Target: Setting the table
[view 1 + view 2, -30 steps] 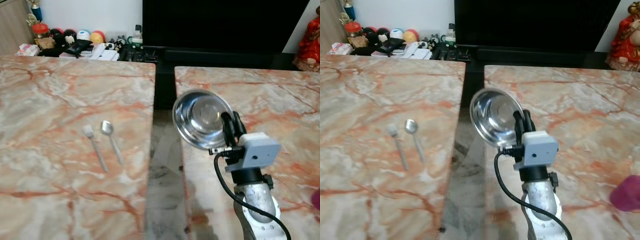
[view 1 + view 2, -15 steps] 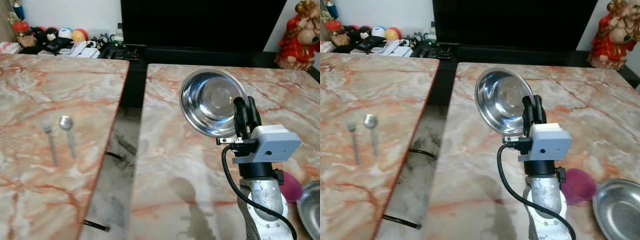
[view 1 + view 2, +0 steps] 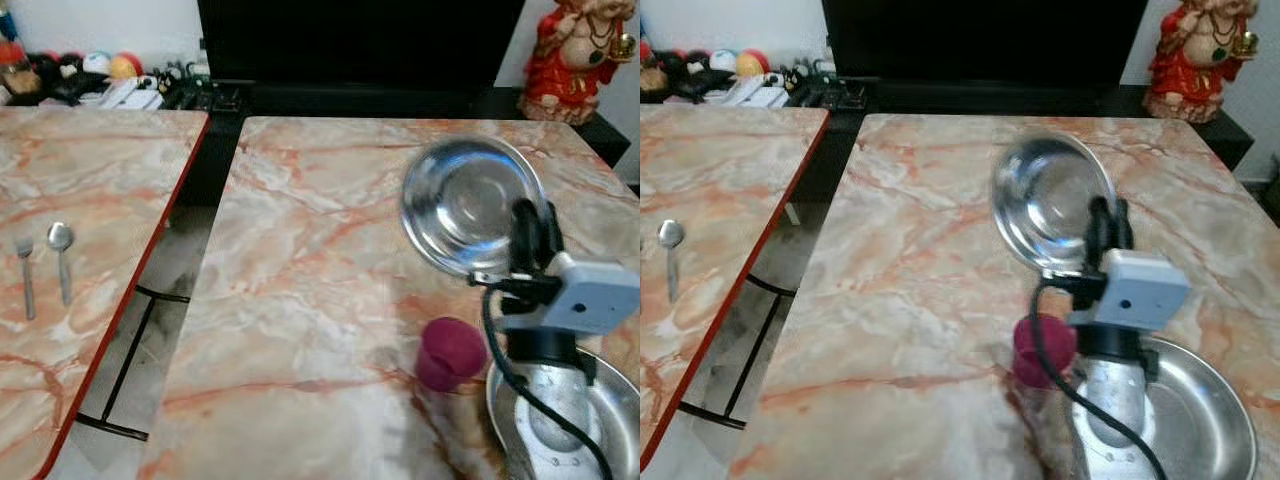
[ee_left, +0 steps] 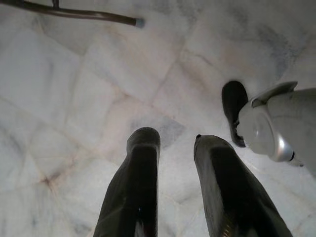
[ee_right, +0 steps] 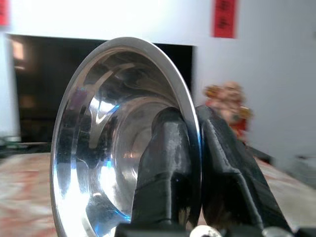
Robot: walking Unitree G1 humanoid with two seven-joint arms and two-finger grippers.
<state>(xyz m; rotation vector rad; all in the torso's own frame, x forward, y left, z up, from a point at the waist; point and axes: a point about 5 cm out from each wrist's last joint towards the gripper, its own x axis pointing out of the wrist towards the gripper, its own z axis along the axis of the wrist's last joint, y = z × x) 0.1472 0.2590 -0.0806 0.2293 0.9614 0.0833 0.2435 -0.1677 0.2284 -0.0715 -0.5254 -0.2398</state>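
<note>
Steel bowl held up tilted on edge over the right marble table is the thing at work, but going from the left: on the left marble table a fork and a spoon lie side by side, handles toward the robot, some way in from that table's right edge. A gap of pale tiled floor runs between the two tables, with dark metal bars crossing it. The left gripper hangs over this kind of pale floor, its two black fingers parted with nothing between them. Further right, on the right table, a dark pink cup stands just beside a second, larger steel bowl that rests flat at the table's near right corner. The right gripper rises above that resting bowl, its fingers pinching the rim of the tilted bowl, one finger inside and one outside, with the bowl's hollow facing the robot. At the far right, a red and gold figurine stands behind the table, beside a large black screen.
</note>
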